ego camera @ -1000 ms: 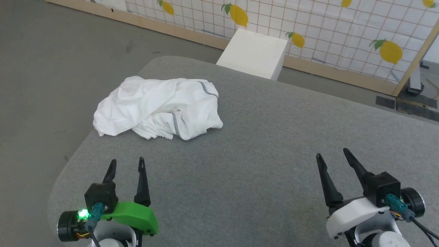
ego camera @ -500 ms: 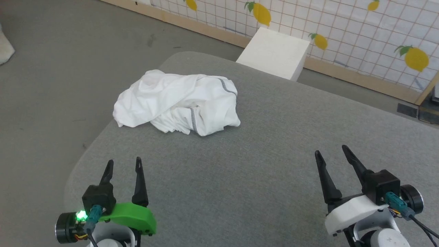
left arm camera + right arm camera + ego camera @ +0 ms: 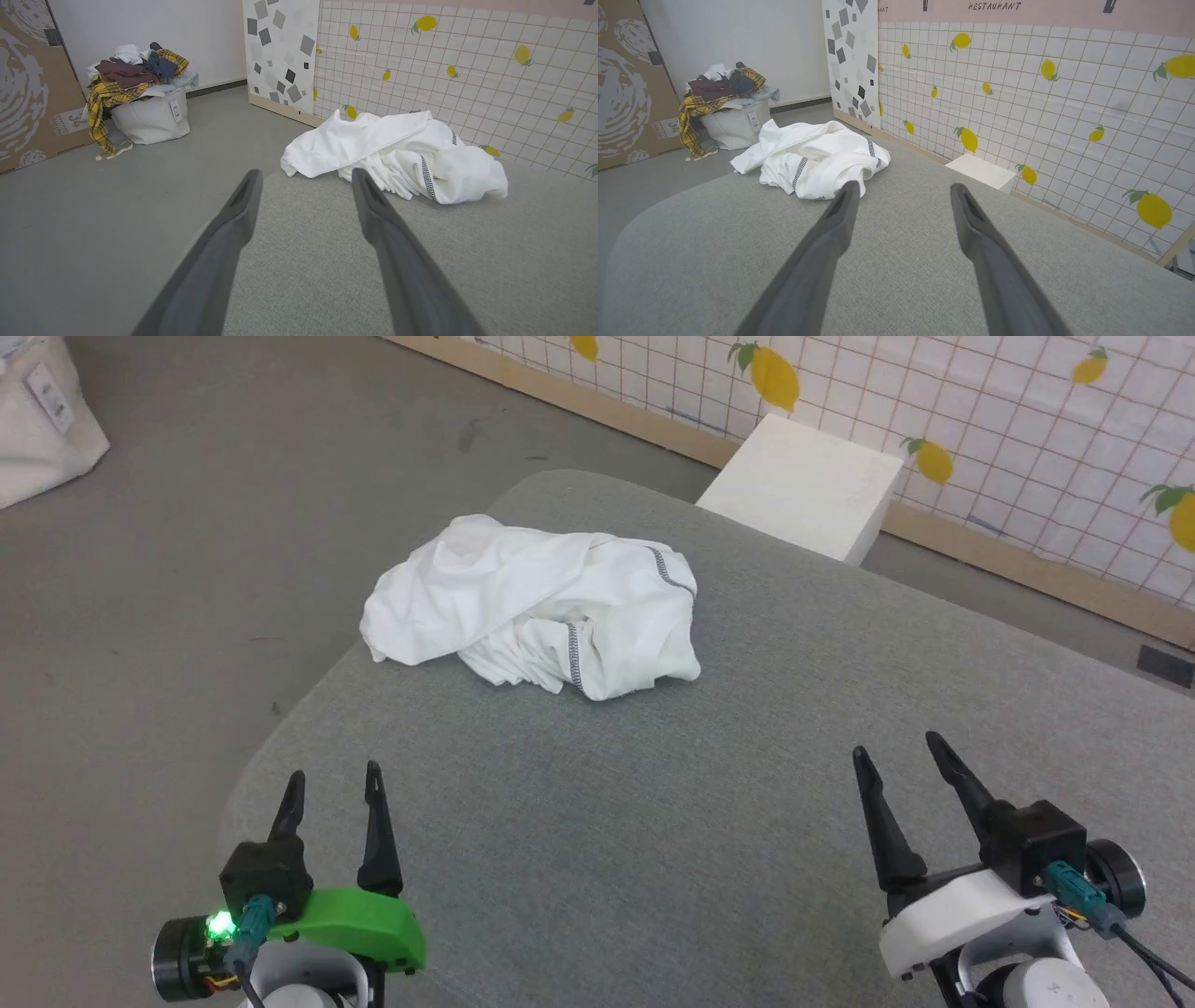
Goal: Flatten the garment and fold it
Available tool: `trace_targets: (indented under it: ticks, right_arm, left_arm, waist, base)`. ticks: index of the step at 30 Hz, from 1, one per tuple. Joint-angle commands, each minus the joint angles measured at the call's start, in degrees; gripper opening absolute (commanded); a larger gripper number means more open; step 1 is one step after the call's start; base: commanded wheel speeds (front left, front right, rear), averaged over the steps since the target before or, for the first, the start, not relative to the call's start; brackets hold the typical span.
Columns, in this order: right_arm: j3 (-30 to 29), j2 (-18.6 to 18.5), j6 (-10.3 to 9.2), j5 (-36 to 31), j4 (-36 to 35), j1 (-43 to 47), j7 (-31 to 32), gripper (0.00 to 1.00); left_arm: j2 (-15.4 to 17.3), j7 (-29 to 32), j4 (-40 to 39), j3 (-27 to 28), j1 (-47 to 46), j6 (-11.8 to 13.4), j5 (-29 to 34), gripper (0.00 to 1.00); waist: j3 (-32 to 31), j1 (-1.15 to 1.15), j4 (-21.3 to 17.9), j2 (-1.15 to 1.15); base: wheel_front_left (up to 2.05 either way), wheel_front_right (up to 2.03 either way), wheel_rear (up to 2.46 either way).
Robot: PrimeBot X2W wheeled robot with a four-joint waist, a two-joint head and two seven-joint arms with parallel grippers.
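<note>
The garment (image 3: 532, 607) lies crumpled in a white heap at the far left of the grey table (image 3: 709, 803), with dark zigzag seams showing; its label is hidden. In the left wrist view the garment (image 3: 397, 149) sits ahead and to the right of the fingers. From the right wrist the garment (image 3: 812, 158) appears ahead and to the left. My left gripper (image 3: 334, 787) hovers open near the table's front left, empty. My right gripper (image 3: 894, 753) stands open at the front right, also empty. Both are well short of the cloth.
A rigid white box (image 3: 803, 485) stands on the floor behind the table, against the lemon-patterned tiled screen (image 3: 1027, 420). A white bag heaped with clothes (image 3: 140, 102) sits on the floor to the left, near a cardboard panel (image 3: 23, 79). The table's left edge is rounded.
The head camera has turned left, so the whole scene has shifted right and a white bag has come into the top left corner. The garment lies the same and both grippers stay open.
</note>
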Motion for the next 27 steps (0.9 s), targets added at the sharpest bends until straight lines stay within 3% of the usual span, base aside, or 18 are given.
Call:
trace_targets:
  ticks: [1,21,27]
  right_arm:
    - [0.19,0.07,-0.08,0.52,0.26,-1.06,-0.51,1.0]
    - [0.75,0.1,-0.1,1.25,1.3,-1.53,-1.98,1.0]
    - [0.66,0.1,-0.1,1.44,1.37,-1.6,-1.91,1.0]
  left_arm:
    - [0.57,-0.61,0.19,-0.22,-0.96,0.5,-0.58,1.0]
    - [1.94,-3.19,1.91,-1.88,-1.86,3.01,-3.39,1.0]
    - [2.09,-3.21,1.97,-2.03,-1.94,3.05,-3.53,1.0]
  waist:
    - [-0.03,0.0,0.59,0.0]
    - [-0.46,-0.01,6.58,0.0]
    - [-0.52,-0.01,6.45,0.0]
  base:
    - [0.0,0.0,0.0]
    - [0.0,0.0,0.0]
    - [0.0,0.0,0.0]
